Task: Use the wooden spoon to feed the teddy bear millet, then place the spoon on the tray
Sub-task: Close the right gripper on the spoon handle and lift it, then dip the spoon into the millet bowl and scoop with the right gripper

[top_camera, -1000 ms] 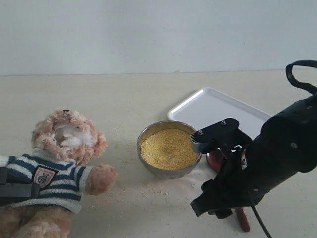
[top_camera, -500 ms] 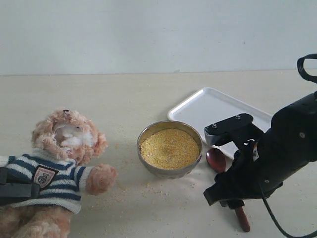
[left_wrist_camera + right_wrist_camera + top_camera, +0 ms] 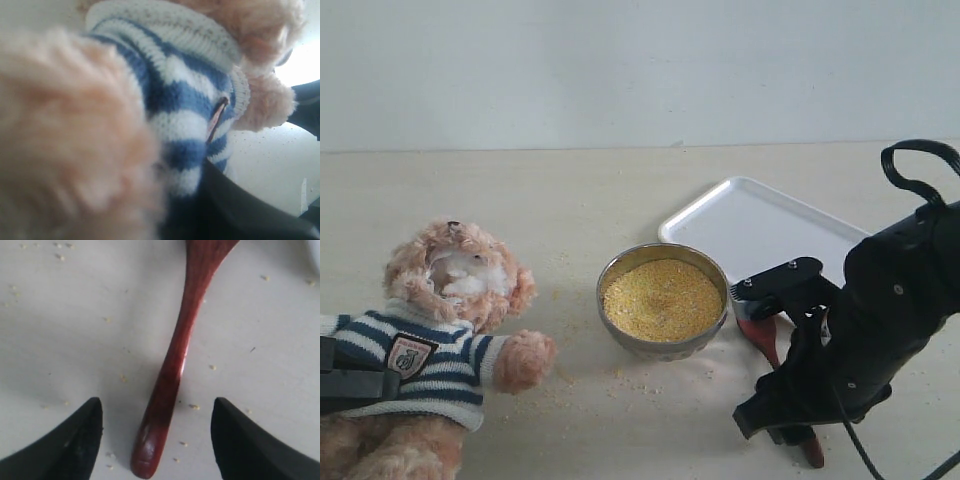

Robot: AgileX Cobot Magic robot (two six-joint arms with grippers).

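Observation:
The teddy bear (image 3: 455, 300) lies at the left, muzzle up, in its striped shirt (image 3: 175, 95). My left gripper (image 3: 355, 385) is shut on its torso; one black finger (image 3: 240, 210) shows beside the shirt. Millet (image 3: 662, 298) fills the steel bowl (image 3: 660, 347) at the middle. The wooden spoon (image 3: 760, 332) lies flat on the table right of the bowl, in front of the white tray (image 3: 760, 225). My right gripper (image 3: 156, 402) is open and low over the spoon's handle (image 3: 182, 335), one finger on each side of its end, not touching it.
Loose millet grains (image 3: 620, 378) are scattered on the table around the bowl and the spoon. The right arm (image 3: 880, 320) hides most of the spoon's handle in the exterior view. A pale wall stands behind the table.
My right arm has swung from the bowl's right rim to the right and down, and now sits low over the spoon's handle. The bear, bowl, tray and left gripper have not moved.

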